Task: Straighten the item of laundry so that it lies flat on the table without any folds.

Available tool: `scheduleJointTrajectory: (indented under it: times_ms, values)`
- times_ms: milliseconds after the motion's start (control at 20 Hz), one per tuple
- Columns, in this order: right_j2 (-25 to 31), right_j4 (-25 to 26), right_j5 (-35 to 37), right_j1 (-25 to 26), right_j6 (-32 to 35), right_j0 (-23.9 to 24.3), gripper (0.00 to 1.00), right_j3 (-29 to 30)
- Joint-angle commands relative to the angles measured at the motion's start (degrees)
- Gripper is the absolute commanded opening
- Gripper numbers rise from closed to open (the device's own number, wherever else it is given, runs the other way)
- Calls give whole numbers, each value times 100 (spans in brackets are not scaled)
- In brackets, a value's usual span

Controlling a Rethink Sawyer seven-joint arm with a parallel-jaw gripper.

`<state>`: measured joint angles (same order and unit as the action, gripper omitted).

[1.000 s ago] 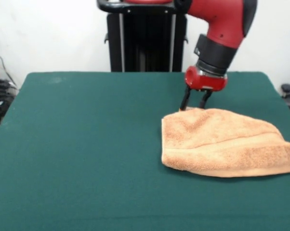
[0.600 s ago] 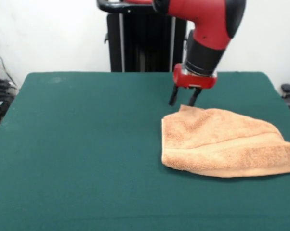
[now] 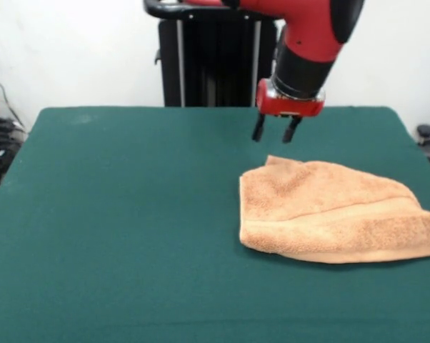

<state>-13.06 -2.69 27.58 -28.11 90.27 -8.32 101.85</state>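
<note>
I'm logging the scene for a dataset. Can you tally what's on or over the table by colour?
Orange-tan: 1, the towel
Dark green: 1, the table
Red and black: 1, the robot arm with its hand
Total: 3

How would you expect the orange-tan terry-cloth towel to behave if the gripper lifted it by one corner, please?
The orange-tan terry-cloth towel lies folded over itself in soft, rounded edges, so it would probably droop limply from the corner rather than hold its shape. Its fuzzy pile on the dark green felt-like table suggests that it would drag rather than slide. It looks light, so the open gripper should lift it easily.
</note>
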Motion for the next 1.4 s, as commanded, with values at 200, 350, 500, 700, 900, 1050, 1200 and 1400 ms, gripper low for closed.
scheduleJointTrajectory:
  times_ms: [200, 350, 500, 700, 900, 1050, 1200, 1400]
  values:
    - [1100, 36, 385, -487, 229, 299, 100, -92]
    - [1161, -17, -31, -433, 447, 379, 100, -136]
    - [1125, -57, -194, -391, 652, 384, 100, -264]
    - [952, -84, -583, -279, 984, 287, 100, -386]
    - [890, -141, -786, -16, 1133, 246, 100, -560]
    - [890, -173, -1120, 147, 1225, 253, 100, -603]
    - [848, -190, -1271, 385, 1242, 240, 100, -788]
    - [837, -221, -1267, 527, 1203, 240, 100, -926]
